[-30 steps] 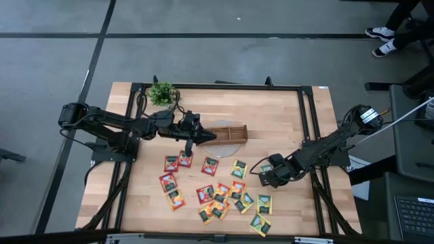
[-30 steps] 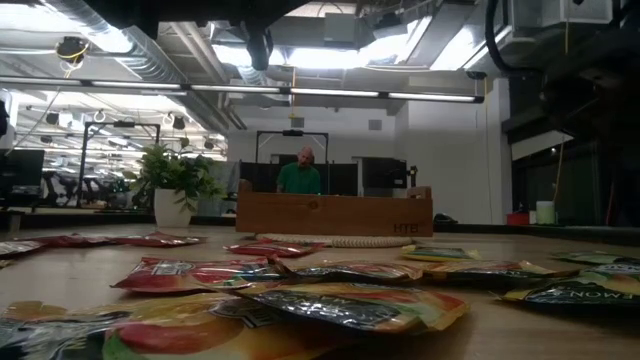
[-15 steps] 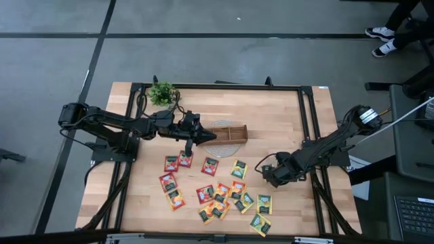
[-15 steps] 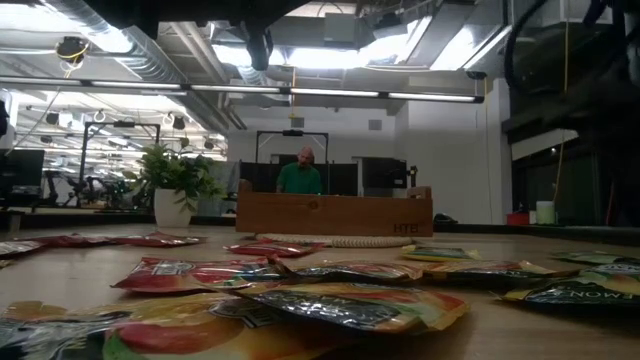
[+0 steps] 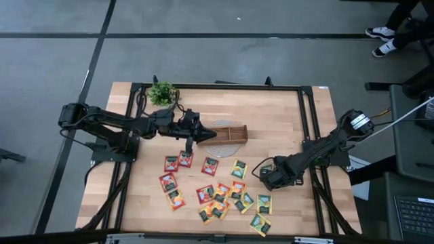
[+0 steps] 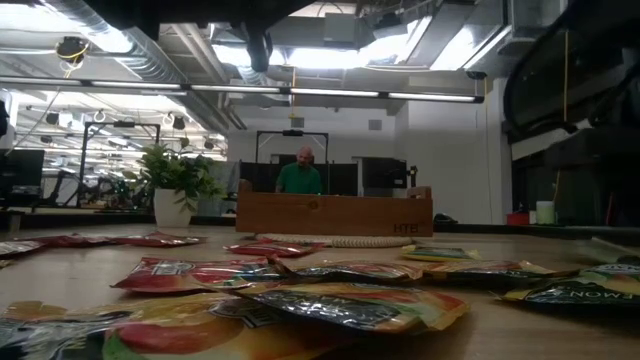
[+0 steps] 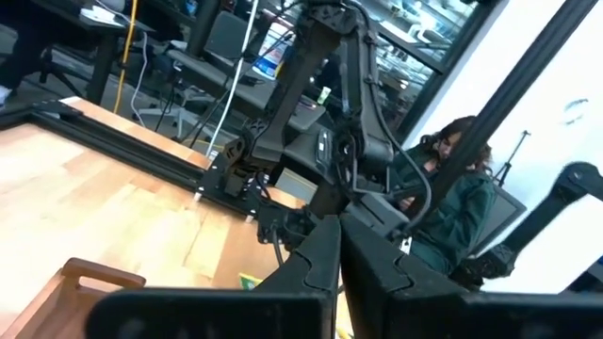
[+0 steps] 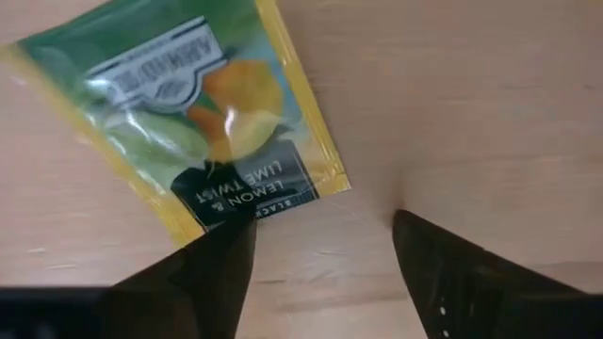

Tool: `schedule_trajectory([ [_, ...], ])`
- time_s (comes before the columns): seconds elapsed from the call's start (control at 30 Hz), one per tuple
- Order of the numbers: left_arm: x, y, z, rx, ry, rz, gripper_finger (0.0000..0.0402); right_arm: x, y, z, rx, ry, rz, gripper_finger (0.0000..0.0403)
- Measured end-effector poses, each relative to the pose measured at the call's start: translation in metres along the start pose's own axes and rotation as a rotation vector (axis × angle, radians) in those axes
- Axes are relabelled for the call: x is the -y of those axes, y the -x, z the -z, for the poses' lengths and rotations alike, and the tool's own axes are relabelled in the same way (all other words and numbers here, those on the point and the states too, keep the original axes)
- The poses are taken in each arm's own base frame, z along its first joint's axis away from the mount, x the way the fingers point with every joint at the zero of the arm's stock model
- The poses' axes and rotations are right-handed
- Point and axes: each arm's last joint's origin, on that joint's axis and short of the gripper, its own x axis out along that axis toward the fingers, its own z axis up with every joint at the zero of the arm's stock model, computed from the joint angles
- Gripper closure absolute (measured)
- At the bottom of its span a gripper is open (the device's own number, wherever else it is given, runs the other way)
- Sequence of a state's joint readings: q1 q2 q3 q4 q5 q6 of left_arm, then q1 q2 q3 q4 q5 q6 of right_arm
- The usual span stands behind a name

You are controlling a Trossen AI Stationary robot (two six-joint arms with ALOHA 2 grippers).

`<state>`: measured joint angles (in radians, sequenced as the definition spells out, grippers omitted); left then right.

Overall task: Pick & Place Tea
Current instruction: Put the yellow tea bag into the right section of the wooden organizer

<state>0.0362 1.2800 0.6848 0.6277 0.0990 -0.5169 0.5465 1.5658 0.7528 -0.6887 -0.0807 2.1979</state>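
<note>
Several red, orange and yellow-green tea sachets (image 5: 217, 193) lie flat on the wooden table (image 5: 285, 115); they also fill the front of the low view as sachets (image 6: 350, 300). My right gripper (image 5: 266, 176) points down, open, over a single yellow-green sachet (image 8: 188, 122) at the table's right. One finger (image 8: 212, 264) stands over that sachet's label edge and the other finger (image 8: 452, 273) over bare wood. My left gripper (image 5: 196, 135) hovers shut and level by the left end of the wooden tray (image 5: 227, 132), its fingers (image 7: 320, 273) holding nothing that shows. My right gripper comes at the yellow-green sachet from above with one fingertip over its dark label edge (image 8: 247, 200). Whether that fingertip touches the sachet, I cannot tell. The sachet lies flat on the table.
A small potted plant (image 5: 161, 93) stands at the table's far left corner, beside the tray. Black frame rails (image 5: 305, 115) run along the table's sides. Bare wood lies between the tray and the right rail. A person (image 6: 300, 172) sits beyond the far edge.
My right gripper has sunk toward the single yellow-green sachet, rolled about its own pointing line, and opened. The sachets and the tray lie as before.
</note>
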Motion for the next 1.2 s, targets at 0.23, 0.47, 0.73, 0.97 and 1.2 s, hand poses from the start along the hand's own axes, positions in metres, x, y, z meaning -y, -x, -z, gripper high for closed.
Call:
schedule_trajectory([
  [0.23, -0.01, 0.002, -0.006, -0.024, 0.063, 0.041, 0.0396, -0.001, -0.005, 0.0, 0.019, -0.002, 0.017, 0.0169],
  [0.47, -0.015, 0.003, -0.009, -0.05, 0.081, 0.088, 0.0391, -0.004, 0.003, 0.003, 0.037, 0.0, 0.028, 0.0175],
  [0.73, -0.015, 0.003, -0.009, -0.05, 0.071, 0.09, 0.0394, -0.008, 0.017, 0.005, 0.108, 0.001, 0.025, 0.0175],
  [0.97, -0.015, 0.003, -0.009, -0.05, 0.07, 0.09, 0.0392, -0.005, 0.008, -0.001, 0.154, -0.023, 0.003, 0.0175],
  [1.2, -0.015, 0.003, -0.009, -0.051, 0.088, 0.09, 0.0394, -0.002, -0.002, -0.012, 0.176, -0.047, -0.017, 0.0175],
])
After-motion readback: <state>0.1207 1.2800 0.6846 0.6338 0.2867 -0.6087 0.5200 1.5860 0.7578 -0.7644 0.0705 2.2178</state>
